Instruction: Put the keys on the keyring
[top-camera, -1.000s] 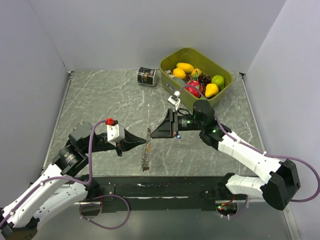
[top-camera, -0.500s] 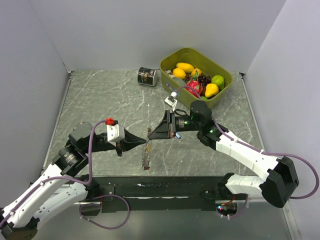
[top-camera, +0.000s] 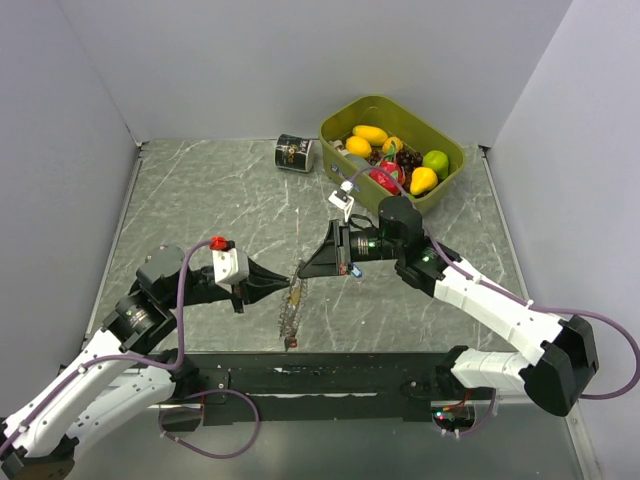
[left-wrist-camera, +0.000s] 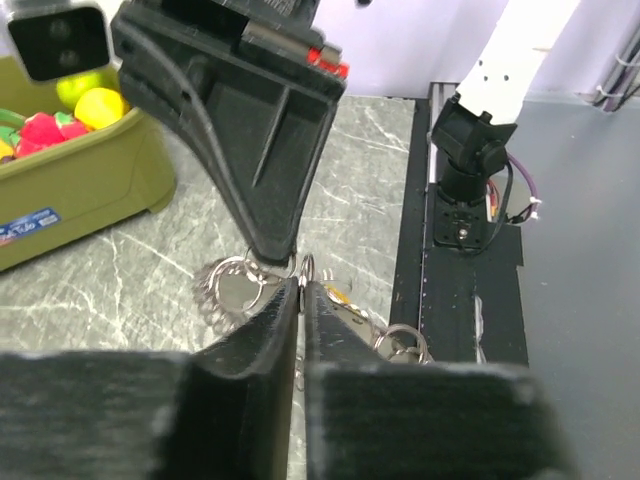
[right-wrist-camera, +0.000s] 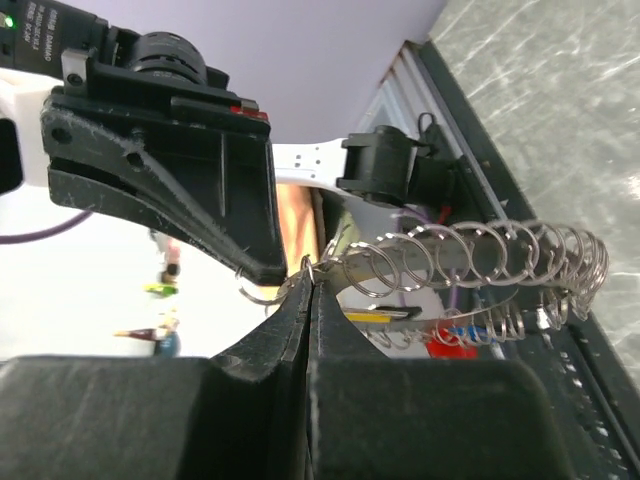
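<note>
Top external: keyring (top-camera: 292, 308) long axis near-far; left pincer (top-camera: 291, 285), right pincer (top-camera: 303, 271) clamp far end.

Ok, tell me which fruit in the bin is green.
The round fruit at the bin's right end, beside a yellow pear-shaped one; the others are yellow, red or dark.

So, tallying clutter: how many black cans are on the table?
1: the black can at the far edge, just left of the olive-green fruit bin; others may be hidden.

The black right gripper (right-wrist-camera: 309, 292) is pinched tight on an end loop of the silvery coiled wire keyring (right-wrist-camera: 478, 256), with small yellow- and blue-tagged keys (right-wrist-camera: 462, 330) dangling beneath.
</note>
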